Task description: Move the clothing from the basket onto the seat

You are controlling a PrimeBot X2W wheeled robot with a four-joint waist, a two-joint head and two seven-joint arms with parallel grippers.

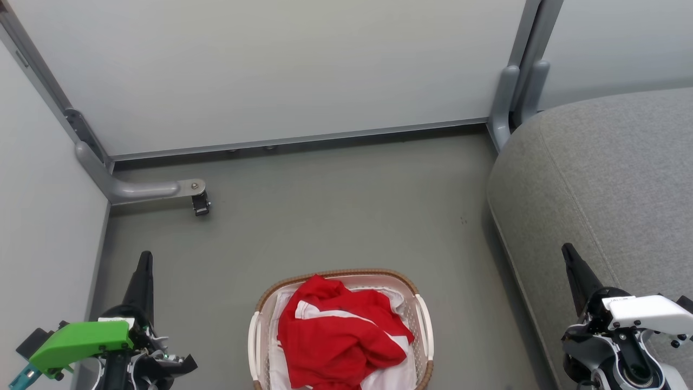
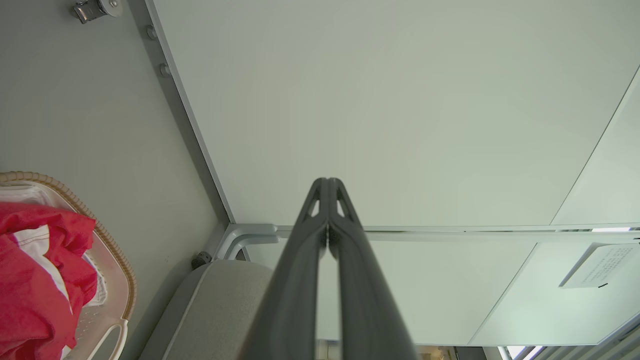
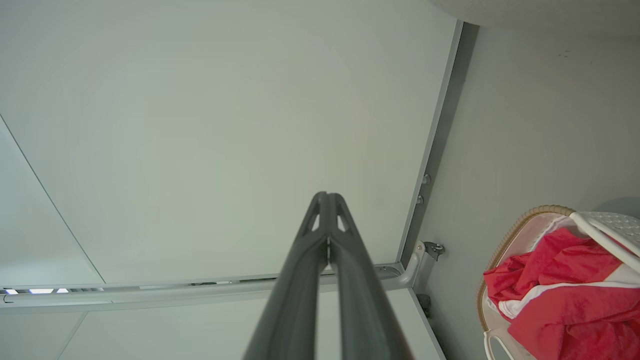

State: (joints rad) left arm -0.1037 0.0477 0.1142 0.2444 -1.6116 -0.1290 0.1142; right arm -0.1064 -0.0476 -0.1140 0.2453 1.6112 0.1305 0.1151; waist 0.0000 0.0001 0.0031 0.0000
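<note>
We see the red clothing (image 1: 335, 336) lying crumpled inside the basket (image 1: 253, 338), which stands on the floor (image 1: 335, 216) between our two arms. The grey seat (image 1: 612, 179) is at its right. Our left gripper (image 2: 327, 184) and right gripper (image 3: 327, 197) both have the fingers pressed together, holding nothing, apart from the basket.

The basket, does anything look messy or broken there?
Nothing stands out. The basket stands upright on the floor and looks unbroken. The red clothing lies crumpled inside it, and nothing hangs over the rim where it shows.
</note>
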